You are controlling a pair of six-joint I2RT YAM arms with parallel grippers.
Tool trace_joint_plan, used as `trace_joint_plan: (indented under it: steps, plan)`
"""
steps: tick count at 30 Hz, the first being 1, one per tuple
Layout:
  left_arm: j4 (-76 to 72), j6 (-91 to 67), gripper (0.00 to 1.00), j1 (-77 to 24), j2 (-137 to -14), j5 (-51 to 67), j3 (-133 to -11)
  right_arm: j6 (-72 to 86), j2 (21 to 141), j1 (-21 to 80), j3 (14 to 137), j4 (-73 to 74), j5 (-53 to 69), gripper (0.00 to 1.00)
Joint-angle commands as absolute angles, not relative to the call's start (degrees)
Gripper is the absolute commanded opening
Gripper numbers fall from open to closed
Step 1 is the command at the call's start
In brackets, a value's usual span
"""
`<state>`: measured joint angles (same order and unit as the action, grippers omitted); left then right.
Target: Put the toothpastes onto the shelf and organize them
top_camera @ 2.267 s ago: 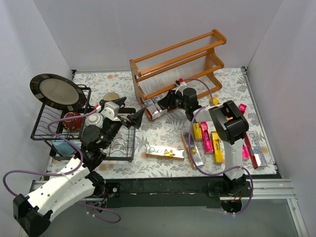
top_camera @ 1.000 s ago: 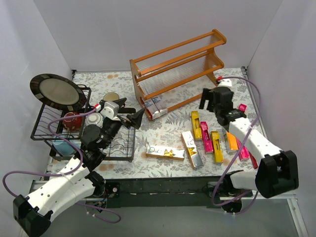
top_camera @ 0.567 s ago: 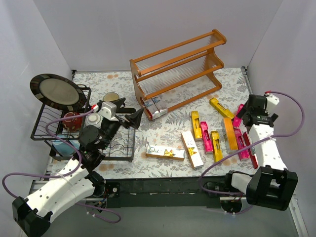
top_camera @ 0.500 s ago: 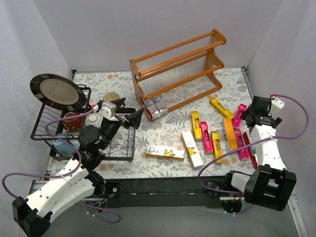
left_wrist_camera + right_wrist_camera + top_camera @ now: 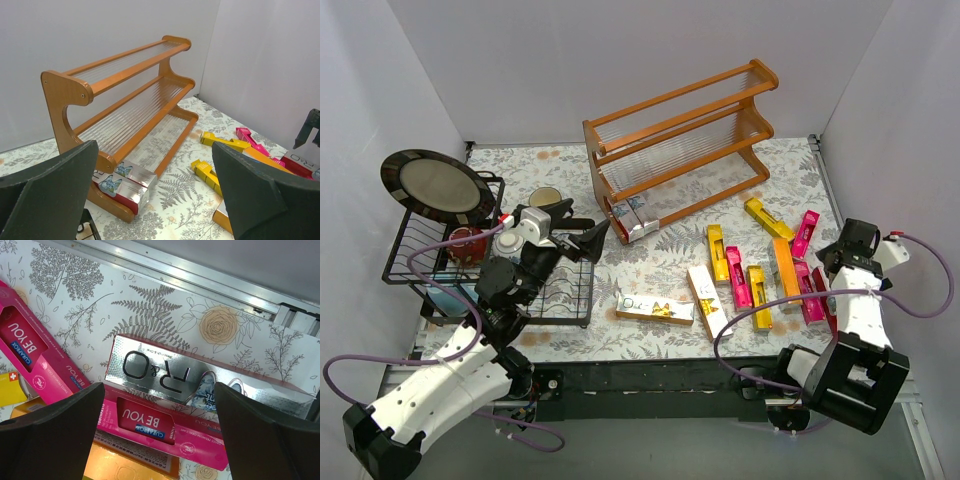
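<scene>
The orange-brown shelf (image 5: pixel 680 130) stands at the back of the table, and two silver toothpaste cartons lie at its lower left end. Several magenta, yellow and silver toothpastes (image 5: pixel 737 276) lie scattered on the floral mat at the right. My right gripper (image 5: pixel 834 268) hangs open over the rightmost cartons. In the right wrist view it (image 5: pixel 159 390) is above a silver carton (image 5: pixel 165 372) and a magenta one (image 5: pixel 165 427), touching neither. My left gripper (image 5: pixel 592 237) is open and empty, level with the shelf (image 5: pixel 125 100) and facing it.
A black wire dish rack (image 5: pixel 570 300) at the left holds a dark plate (image 5: pixel 435 187), a red cup (image 5: pixel 467 243) and other crockery. White walls close in three sides. A metal rail (image 5: pixel 720 375) runs along the near edge.
My right arm swung from the silver cartons at the shelf's lower left end across to the far right, over the scattered cartons. The left arm barely shifted. The left gripper stayed open, and the right one opened wider.
</scene>
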<state>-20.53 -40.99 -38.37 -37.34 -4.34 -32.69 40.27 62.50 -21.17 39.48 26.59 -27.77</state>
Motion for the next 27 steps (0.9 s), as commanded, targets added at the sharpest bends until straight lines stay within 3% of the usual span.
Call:
trace_joint_plan:
  steps: [1,20,27]
  plan:
    - [-19.69,-41.22,0.98,-38.41,-37.18,-2.99,-34.27,40.79,64.42,-21.8,38.32,22.42,-24.35,0.99]
    - [-19.25,-41.22,0.98,-38.67,-39.2,-0.09,-34.45,34.1,67.23,-26.72,34.37,18.9,-19.09,0.99]
    - [-19.34,-41.4,0.98,-38.76,-39.81,1.76,-34.54,34.8,65.04,-26.11,31.29,12.33,-9.42,0.9]
